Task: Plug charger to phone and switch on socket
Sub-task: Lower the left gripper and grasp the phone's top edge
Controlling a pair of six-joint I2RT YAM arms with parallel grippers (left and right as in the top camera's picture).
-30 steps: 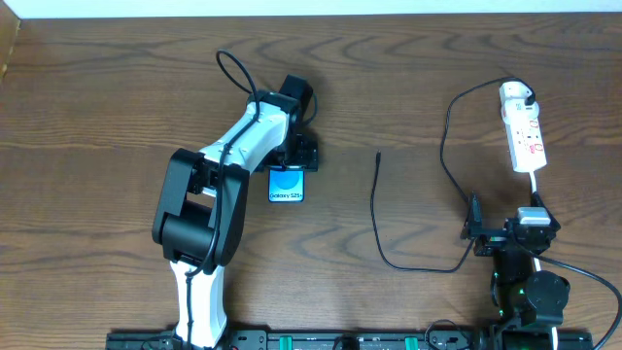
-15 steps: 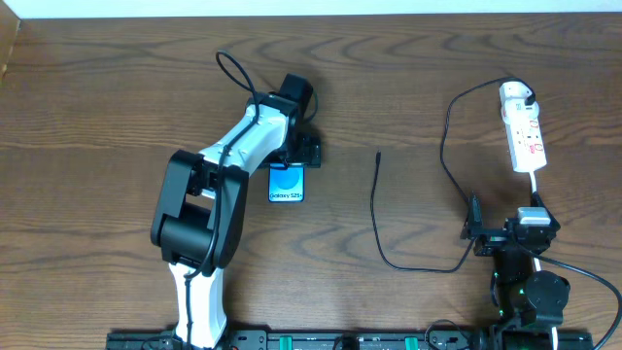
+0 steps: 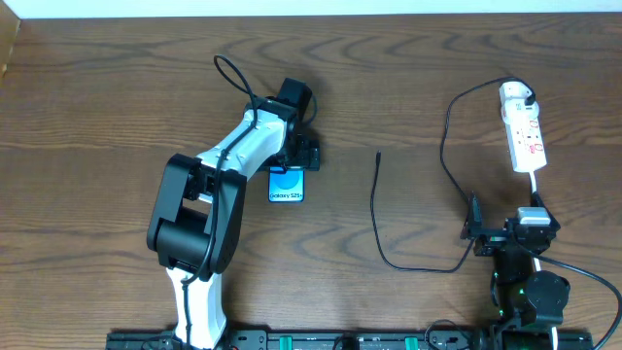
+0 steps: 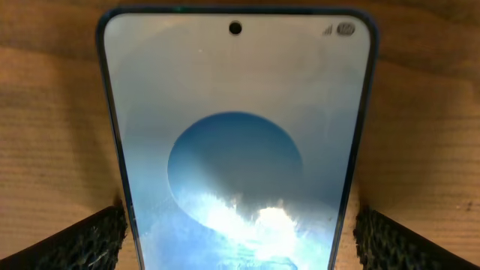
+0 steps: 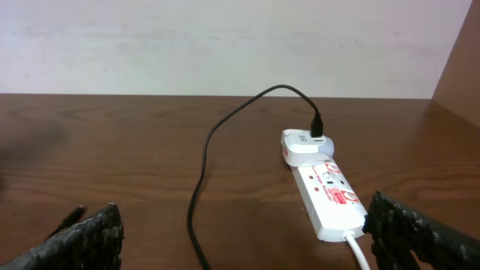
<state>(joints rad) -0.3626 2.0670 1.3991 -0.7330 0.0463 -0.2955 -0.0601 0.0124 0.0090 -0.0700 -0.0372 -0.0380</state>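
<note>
The phone (image 3: 287,185) lies flat on the table, its cyan screen (image 4: 236,150) facing up. My left gripper (image 3: 296,154) sits low over the phone's far end, open. Its fingers (image 4: 75,240) stand on either side of the phone's edges with a small gap each side. The charger is a thin black cable (image 3: 375,209) with its tip free on the wood, looping round to a white adapter (image 5: 306,146) plugged into the socket (image 3: 525,136). My right gripper (image 3: 505,231) hovers near the front, open and empty, and the socket (image 5: 326,196) lies ahead on its right.
The socket's white cord (image 3: 535,180) runs down toward the right arm's base. The black cable (image 5: 206,172) crosses the table ahead and to the left of the right gripper. A light wall borders the far edge of the table.
The left arm's elbow has drifted slightly left while its gripper stays over the phone. The right arm, the cable and the socket have not moved.
</note>
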